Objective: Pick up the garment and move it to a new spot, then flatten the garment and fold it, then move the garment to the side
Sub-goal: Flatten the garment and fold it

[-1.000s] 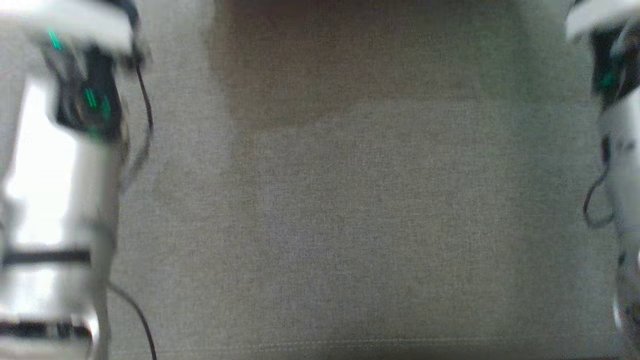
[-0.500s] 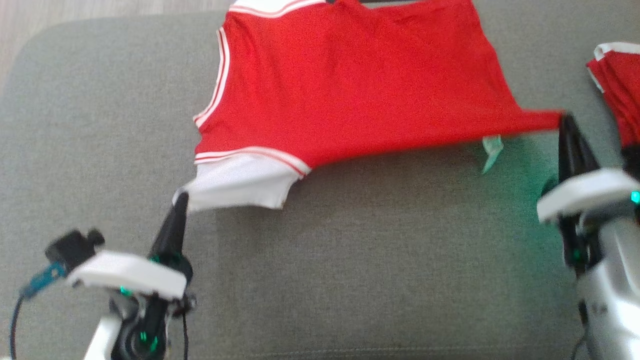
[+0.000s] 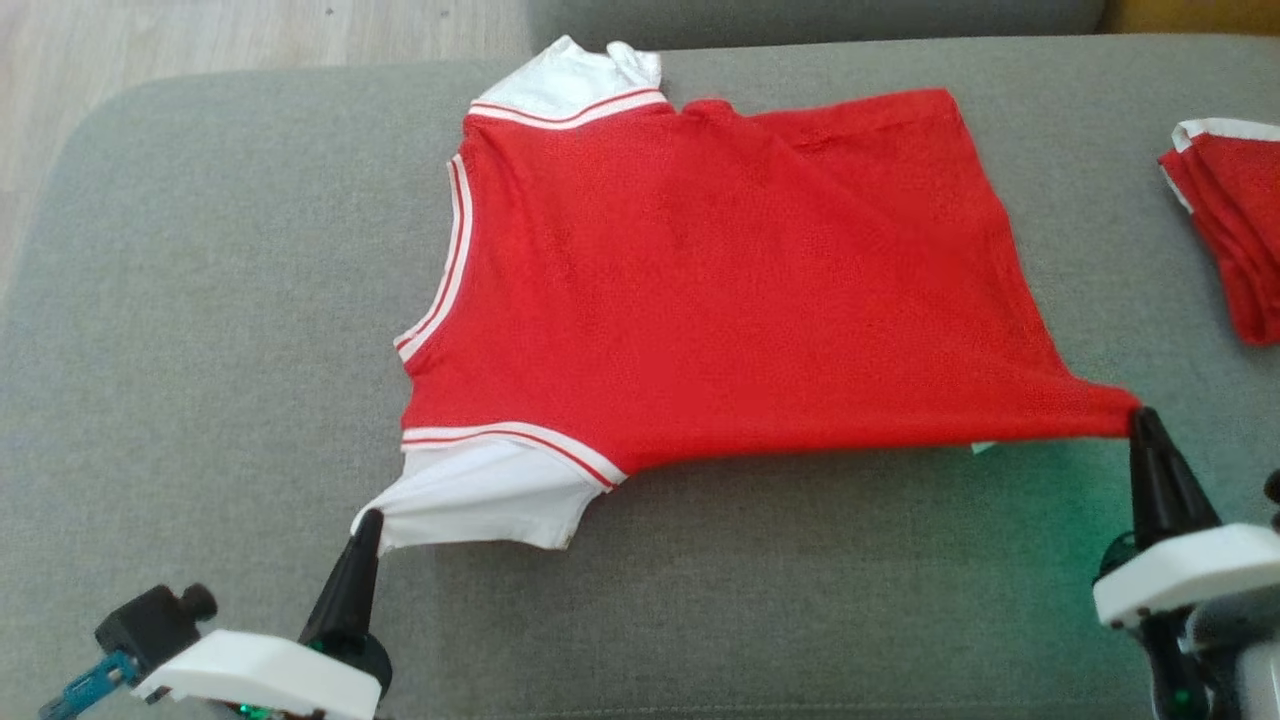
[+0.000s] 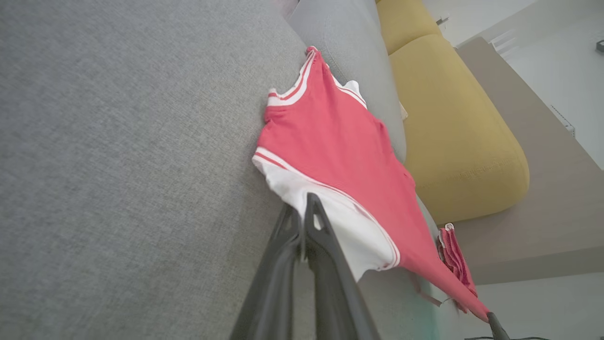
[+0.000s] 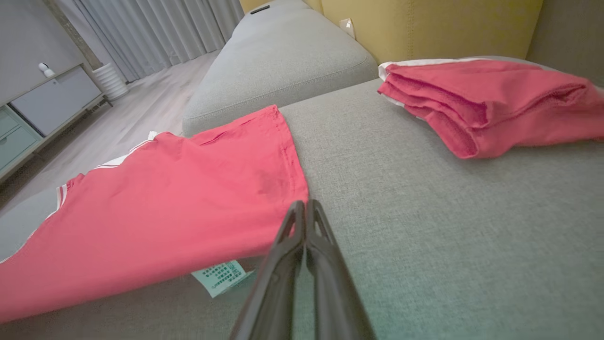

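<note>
centre of head view: garment (image 3: 720,290) is spread on seat cushion (image 3: 200,300) | lower left: left gripper (image 3: 367,520) is set at its sleeve edge | lower right: right gripper (image 3: 1140,418) is set at its hem corner | right edge: folded cloth (image 3: 1225,240) is laid on the cushion, apart | upper left: floor (image 3: 200,40) is seen beyond

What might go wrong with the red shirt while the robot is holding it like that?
1. Each gripper pinches just a tip: the left gripper the white sleeve, the right gripper a hem corner. The red shirt might slip free.
2. The far sleeve lies crumpled, so folding may trap wrinkles.
3. Pulling right might bump the folded pile.
</note>
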Controlling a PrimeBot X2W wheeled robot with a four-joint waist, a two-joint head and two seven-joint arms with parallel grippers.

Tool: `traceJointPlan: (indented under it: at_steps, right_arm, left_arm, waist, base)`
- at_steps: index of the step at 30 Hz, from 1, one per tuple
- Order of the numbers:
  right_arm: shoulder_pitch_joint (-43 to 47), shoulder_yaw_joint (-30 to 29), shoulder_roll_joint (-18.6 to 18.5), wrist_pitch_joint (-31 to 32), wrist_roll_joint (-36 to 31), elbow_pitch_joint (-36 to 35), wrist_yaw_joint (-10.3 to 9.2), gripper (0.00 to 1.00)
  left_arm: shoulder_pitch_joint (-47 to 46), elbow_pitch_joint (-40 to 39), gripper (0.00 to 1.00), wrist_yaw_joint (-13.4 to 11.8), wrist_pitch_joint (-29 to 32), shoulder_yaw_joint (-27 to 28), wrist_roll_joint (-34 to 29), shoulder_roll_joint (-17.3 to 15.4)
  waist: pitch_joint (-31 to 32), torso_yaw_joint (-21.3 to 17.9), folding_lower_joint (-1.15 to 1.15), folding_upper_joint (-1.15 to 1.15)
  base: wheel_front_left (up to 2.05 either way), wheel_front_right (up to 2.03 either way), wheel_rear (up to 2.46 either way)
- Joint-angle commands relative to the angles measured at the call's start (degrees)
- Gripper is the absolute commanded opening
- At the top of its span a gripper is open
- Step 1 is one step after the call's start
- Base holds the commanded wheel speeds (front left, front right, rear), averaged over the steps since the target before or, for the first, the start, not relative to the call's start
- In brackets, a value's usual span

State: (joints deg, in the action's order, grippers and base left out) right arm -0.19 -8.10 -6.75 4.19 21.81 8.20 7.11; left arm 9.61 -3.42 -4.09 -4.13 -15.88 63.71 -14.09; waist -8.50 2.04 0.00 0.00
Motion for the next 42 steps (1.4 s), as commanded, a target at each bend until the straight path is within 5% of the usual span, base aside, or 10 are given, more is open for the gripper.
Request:
traceJointPlan:
  at_steps: [1, 9, 16, 28, 38, 39, 40, 42]
  right_arm:
    - [0.8, 0.4, 0.0, 1.2, -0.6, -4.1, 0.37, 0.0]
    - [7.1, -1.5, 2.2, 5.4, -2.0, -12.2, 0.37, 0.0]
    - [6.6, -2.9, 3.0, 7.1, -2.6, -13.2, 0.37, 0.0]
    - [-10.0, -1.8, 1.8, 7.6, -4.4, -2.9, 0.37, 0.0]
    - [-23.8, 1.3, 0.1, 4.0, -6.4, 7.5, 0.37, 0.0]
    - [-24.4, 1.7, 0.0, 3.4, -6.6, 8.2, 0.37, 0.31]
    - [-24.7, 2.1, -0.1, 2.9, -6.6, 8.8, 0.37, 1.0]
    - [-25.1, 2.4, -0.1, 1.4, -6.4, 9.7, 0.37, 1.0]
  left_arm:
    - [-0.8, -2.9, 0.0, -0.6, 0.0, 1.9, 0.1, -1.1]
    - [2.6, -6.5, 0.0, -3.3, 1.8, 1.4, 0.3, -1.8]
    - [0.5, -8.0, 0.0, -4.3, 3.2, 1.3, 3.4, 0.8]
    - [-21.3, 0.8, 0.0, -3.5, 3.1, 1.6, 4.6, 6.7]
    - [-35.4, 11.3, 0.05, -1.2, 1.6, 1.6, 2.0, 7.2]
    - [-35.9, 12.1, 0.45, -0.9, 1.4, 1.5, 1.8, 7.2]
    - [-36.2, 12.9, 1.0, -0.8, 1.2, 1.4, 1.5, 7.2]
    - [-36.4, 13.7, 1.0, -0.3, 0.6, 1.0, 0.4, 6.7]
  waist:
    - [0.5, 0.2, 0.0, 0.0]
    - [2.2, 0.6, 0.0, 0.0]
    - [1.8, 1.2, 0.0, 0.0]
    - [-6.7, 2.0, 0.0, 0.0]
    - [-12.8, 1.1, 0.0, 0.0]
    - [-12.9, 1.1, 0.0, 0.0]
    - [-13.0, 1.1, 0.0, 0.0]
    - [-12.9, 1.0, 0.0, 0.0]
  base:
    - [0.0, 0.0, 0.0]
    - [0.0, 0.0, 0.0]
    - [0.0, 0.0, 0.0]
    - [0.0, 0.0, 0.0]
    - [0.0, 0.0, 0.0]
    - [0.0, 0.0, 0.0]
    - [0.0, 0.0, 0.0]
    - [0.0, 0.0, 0.0]
